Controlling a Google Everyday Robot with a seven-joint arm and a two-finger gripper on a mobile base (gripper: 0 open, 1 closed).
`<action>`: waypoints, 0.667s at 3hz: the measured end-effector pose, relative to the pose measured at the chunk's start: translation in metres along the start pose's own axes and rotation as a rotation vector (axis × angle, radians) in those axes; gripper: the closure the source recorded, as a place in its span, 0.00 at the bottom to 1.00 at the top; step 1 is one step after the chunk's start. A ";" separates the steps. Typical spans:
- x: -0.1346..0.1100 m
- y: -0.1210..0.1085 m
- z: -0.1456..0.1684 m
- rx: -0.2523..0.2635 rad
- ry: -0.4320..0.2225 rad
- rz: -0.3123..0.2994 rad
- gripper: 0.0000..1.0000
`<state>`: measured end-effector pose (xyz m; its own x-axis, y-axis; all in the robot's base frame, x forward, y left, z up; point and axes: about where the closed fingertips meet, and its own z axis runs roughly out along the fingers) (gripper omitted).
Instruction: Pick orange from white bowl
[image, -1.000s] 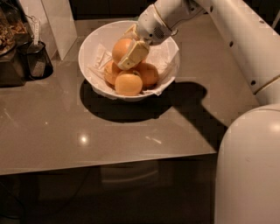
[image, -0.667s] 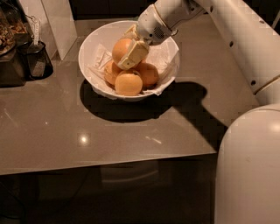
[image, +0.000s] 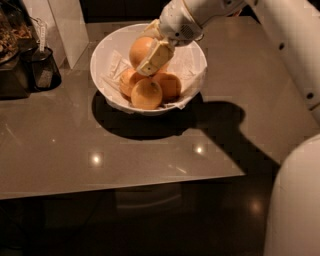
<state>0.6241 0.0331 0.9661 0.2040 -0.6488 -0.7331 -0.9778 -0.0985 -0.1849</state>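
The white bowl (image: 196, 75) stands on the grey table at the back, lined with crumpled white paper. My gripper (image: 142, 58) reaches into it from the upper right and is shut on the orange (image: 138, 49), the largest fruit, held at the bowl's upper left just above the others. One tan finger (image: 156, 56) lies across the orange's right side; the other finger is hidden behind it. Three smaller oranges (image: 146, 94) lie below it in the bowl.
A dark cup-like container (image: 44, 70) and a dark tray of snacks (image: 10, 55) stand at the left edge. A white upright panel (image: 67, 27) stands behind them. The table's front edge (image: 125, 186) runs across the lower part. My white body (image: 295, 200) fills the lower right.
My gripper and the orange in it have risen slightly inside the bowl. The other oranges and the bowl have not moved.
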 end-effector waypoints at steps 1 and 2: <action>-0.061 0.073 -0.063 0.206 -0.058 -0.115 1.00; -0.056 0.105 -0.076 0.271 -0.077 -0.092 1.00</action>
<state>0.5061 0.0014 1.0370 0.3044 -0.5866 -0.7504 -0.9086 0.0577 -0.4137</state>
